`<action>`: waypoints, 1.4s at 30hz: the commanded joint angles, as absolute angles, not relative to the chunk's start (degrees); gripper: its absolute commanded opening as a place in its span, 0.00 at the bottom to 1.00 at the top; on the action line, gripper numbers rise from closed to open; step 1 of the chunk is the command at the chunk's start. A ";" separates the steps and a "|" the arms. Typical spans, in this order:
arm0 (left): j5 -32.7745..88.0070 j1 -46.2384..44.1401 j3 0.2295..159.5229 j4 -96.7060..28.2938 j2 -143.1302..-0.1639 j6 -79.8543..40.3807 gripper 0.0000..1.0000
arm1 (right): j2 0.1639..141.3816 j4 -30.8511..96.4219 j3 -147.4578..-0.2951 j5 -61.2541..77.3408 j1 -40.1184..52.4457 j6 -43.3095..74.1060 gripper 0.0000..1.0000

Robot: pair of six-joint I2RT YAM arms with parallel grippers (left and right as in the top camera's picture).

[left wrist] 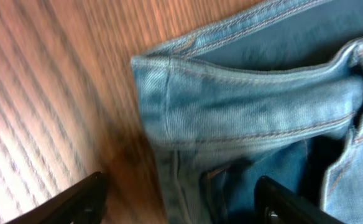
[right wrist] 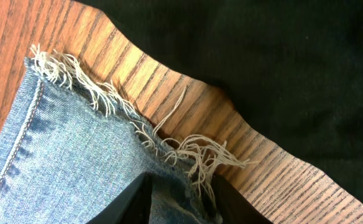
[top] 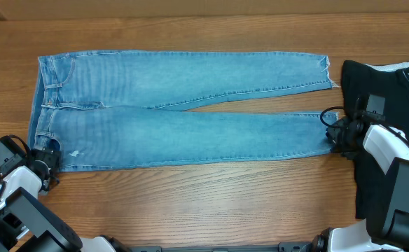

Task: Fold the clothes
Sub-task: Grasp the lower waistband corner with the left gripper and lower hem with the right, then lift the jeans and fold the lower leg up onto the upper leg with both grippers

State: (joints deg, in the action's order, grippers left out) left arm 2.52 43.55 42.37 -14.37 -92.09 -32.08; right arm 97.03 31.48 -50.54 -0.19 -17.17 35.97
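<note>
The light blue jeans (top: 183,119) lie flat on the wooden table, waistband at the left and frayed hems at the right. My left gripper (top: 49,159) is at the near corner of the waistband. In the left wrist view its fingers (left wrist: 181,205) are wide open, one on each side of the waistband corner (left wrist: 231,106). My right gripper (top: 335,133) is at the near leg's hem. In the right wrist view its fingers (right wrist: 181,202) are partly open at the frayed hem (right wrist: 107,143).
A black garment (top: 386,91) lies at the right edge of the table, close behind the right gripper, and shows in the right wrist view (right wrist: 281,62). A bit of white cloth (top: 400,68) shows at its far edge. Bare wood (top: 211,196) lies in front of the jeans.
</note>
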 commanded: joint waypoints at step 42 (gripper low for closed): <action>1.48 38.70 102.52 -85.91 -94.26 -20.84 0.04 | 98.15 70.85 -97.36 5.08 -15.88 31.07 0.04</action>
State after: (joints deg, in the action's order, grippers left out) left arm 7.73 41.52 98.15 -84.60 -96.09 -22.04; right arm 98.76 70.89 -93.60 5.45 -16.75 31.42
